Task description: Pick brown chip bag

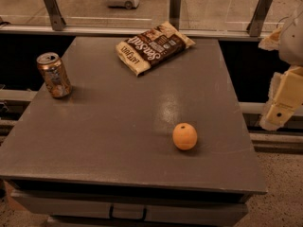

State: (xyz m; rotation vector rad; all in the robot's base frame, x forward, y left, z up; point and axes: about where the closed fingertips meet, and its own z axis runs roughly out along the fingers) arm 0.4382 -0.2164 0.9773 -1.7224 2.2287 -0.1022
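The brown chip bag [154,48] lies flat near the far edge of the grey table [118,126], dark brown in the middle with cream ends and white script lettering. It lies at a slant, long axis running from near left to far right. My gripper [282,100] hangs at the right edge of the view, beyond the table's right side, well to the right of the bag and nearer the camera. It holds nothing that I can see.
An orange-brown soda can [54,74] stands upright near the table's left edge. A round orange fruit [184,136] sits front right of centre. A glass railing with metal posts [258,14] runs behind the table.
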